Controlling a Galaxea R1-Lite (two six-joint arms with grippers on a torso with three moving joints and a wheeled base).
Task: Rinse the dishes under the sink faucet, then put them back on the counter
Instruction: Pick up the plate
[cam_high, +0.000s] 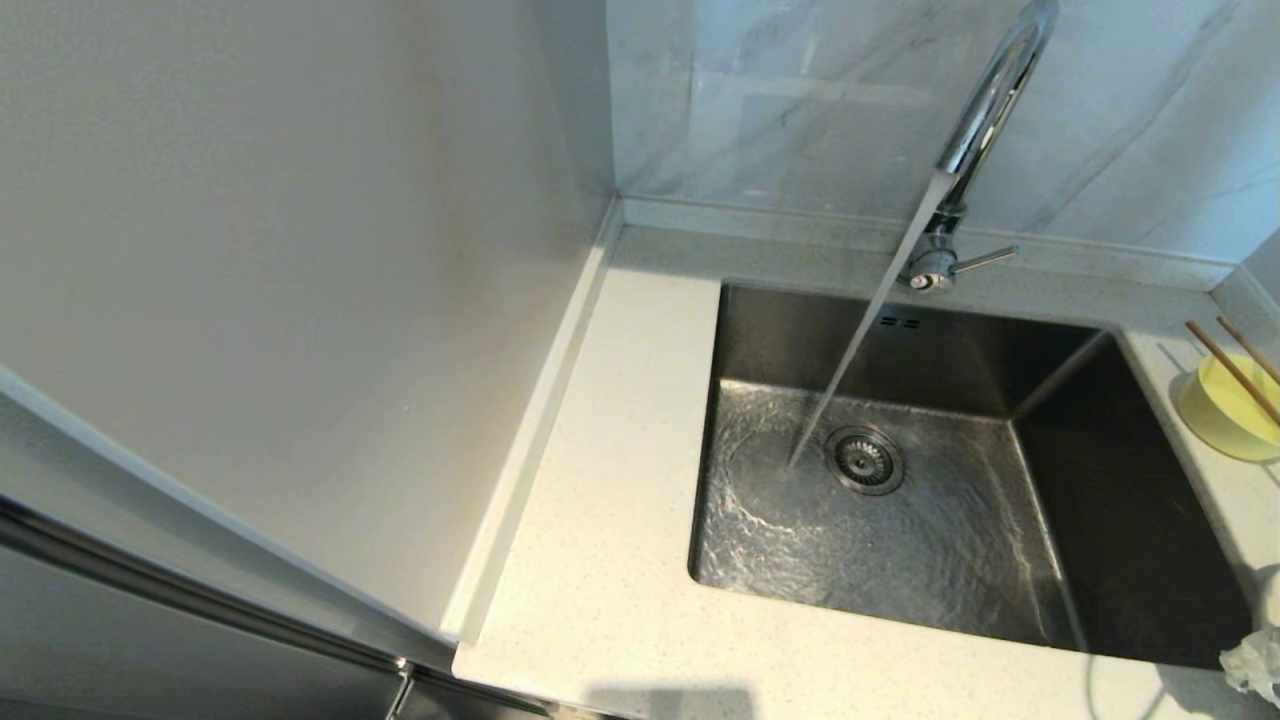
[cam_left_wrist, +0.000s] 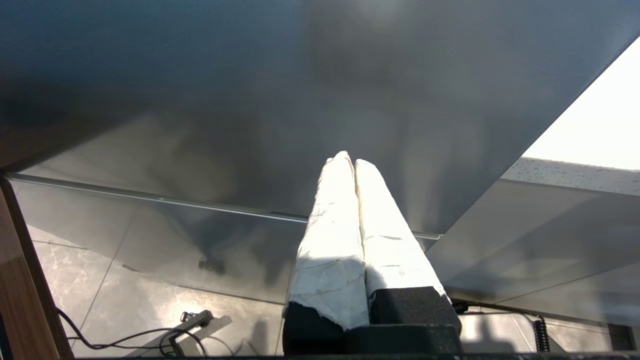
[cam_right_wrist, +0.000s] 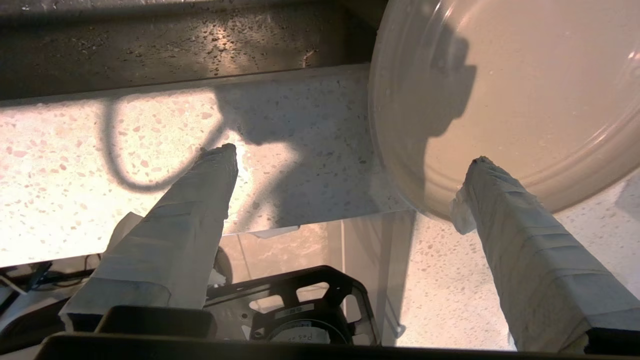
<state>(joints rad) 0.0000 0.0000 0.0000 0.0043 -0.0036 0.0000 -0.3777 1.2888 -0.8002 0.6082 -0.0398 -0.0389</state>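
The chrome faucet (cam_high: 985, 110) runs a stream of water (cam_high: 860, 330) into the steel sink. On the counter (cam_high: 600, 500) right of the sink sits the pale-yellow bowl (cam_high: 1225, 410) with the brown chopsticks (cam_high: 1235, 372) laid across it. The cream-white plate (cam_right_wrist: 510, 95) lies on the speckled counter near its front edge, outside the head view. My right gripper (cam_right_wrist: 350, 156) is open and low over that edge, one fingertip (cam_right_wrist: 482, 167) in front of the plate's rim and nothing held. My left gripper (cam_left_wrist: 349, 160) is shut and empty, down in front of a steel cabinet face.
The sink basin (cam_high: 1130, 520) is deep, with a round drain (cam_high: 865, 460) and water spreading over its floor. A pale wall panel (cam_high: 300, 250) stands along the counter's left side. A marbled backsplash (cam_high: 800, 100) rises behind the faucet.
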